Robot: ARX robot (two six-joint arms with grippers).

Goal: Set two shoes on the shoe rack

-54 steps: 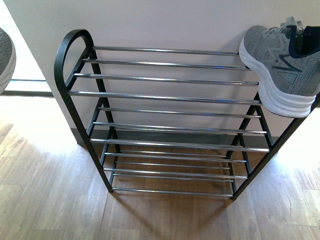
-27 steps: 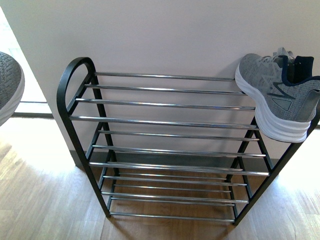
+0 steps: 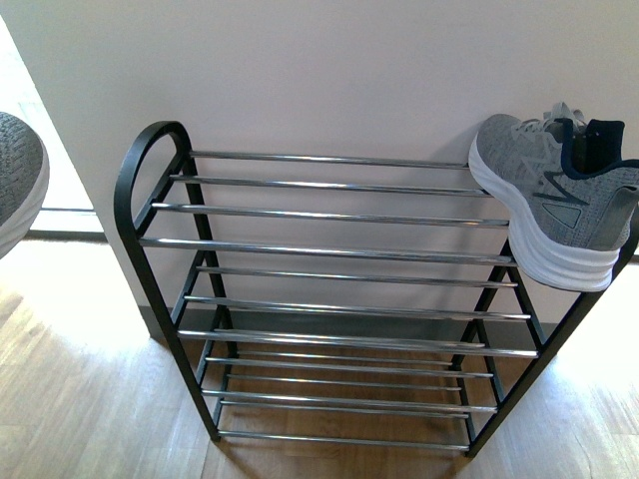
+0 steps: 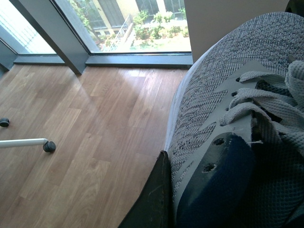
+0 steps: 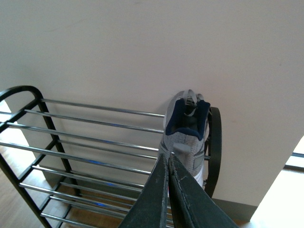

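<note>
The shoe rack (image 3: 300, 244) stands against the white wall, a black frame with silver rods. One grey sneaker (image 3: 559, 205) with a white sole rests on its top tier at the right end; it also shows in the right wrist view (image 5: 186, 130). My right gripper (image 5: 168, 156) is shut and empty, drawn back from that sneaker's heel. My left gripper is shut on the second grey sneaker (image 4: 228, 123); one black finger (image 4: 154, 199) presses its side. That sneaker's toe shows at the left edge of the front view (image 3: 18, 180), held in the air left of the rack.
Wood floor (image 3: 90, 379) lies around the rack. In the left wrist view a large window (image 4: 118, 23) with a grey sill and a white bar on castors (image 4: 28, 142) stand on the floor.
The front view has shifted slightly, so the rack and placed sneaker sit lower in frame than 1.0 s ago. The sneaker on the rack stays in place. The held sneaker's toe remains at the left edge.
</note>
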